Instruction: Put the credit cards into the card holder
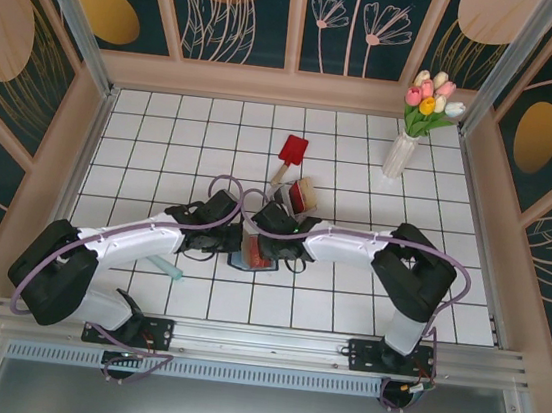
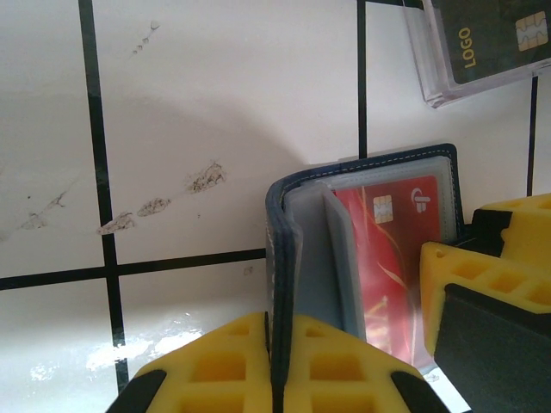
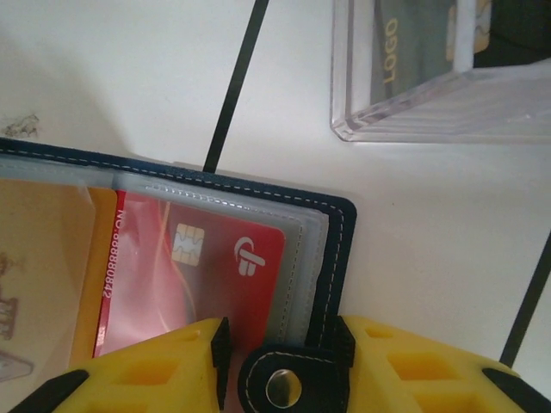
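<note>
Stitched navy card holder (image 2: pixel 280 224) lay open at the frame's lower centre on glossy white tile (image 2: pixel 207 103). A red chip card (image 3: pixel 198 267) sat in its clear sleeve. The left gripper (image 2: pixel 274 379) pinched its cover between yellow pads, while the right gripper (image 3: pixel 284 340) stood parted around the round snap tab (image 3: pixel 288 383).

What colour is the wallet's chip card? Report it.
The card is red; best in right wrist view.

Left claw (image 2: pixel 277 379) and right claw (image 3: pixel 284 379) crowd the dark navy folding wallet (image 1: pixel 255 254) from both sides, mid white tiled bench (image 1: pixel 165 122). Clear plastic box (image 1: pixel 303 195) sits just behind it, red wooden-handled paddle (image 1: pixel 292 150) beyond. White tulip vase (image 1: pixel 400 153) far right. Far-left tiles are open.
</note>
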Robot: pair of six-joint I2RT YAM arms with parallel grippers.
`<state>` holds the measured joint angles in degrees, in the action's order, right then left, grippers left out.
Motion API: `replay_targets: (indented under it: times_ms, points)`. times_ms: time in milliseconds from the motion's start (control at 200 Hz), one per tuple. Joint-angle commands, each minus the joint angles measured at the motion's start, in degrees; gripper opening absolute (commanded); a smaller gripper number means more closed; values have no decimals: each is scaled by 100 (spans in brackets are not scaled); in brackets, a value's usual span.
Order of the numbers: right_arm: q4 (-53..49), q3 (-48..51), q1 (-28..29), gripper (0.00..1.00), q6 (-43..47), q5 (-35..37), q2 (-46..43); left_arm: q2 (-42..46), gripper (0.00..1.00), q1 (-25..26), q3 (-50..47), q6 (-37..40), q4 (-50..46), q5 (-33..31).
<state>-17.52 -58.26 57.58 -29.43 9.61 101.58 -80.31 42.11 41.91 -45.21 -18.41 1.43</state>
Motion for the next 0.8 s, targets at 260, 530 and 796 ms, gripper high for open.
replay_targets:
  times_ms: [260,530,796]
  points:
    - [-609,-34,229,26,-428,790,-57,114,0,-7,-16,-14,-99,-81]
    - [-761,200,164,13,-655,1028,-463,131,0,-2,37,61,-197,-142]
    - [-108,956,-418,11,-775,238,-1188,-102,0,-7,513,375,-670,-170]
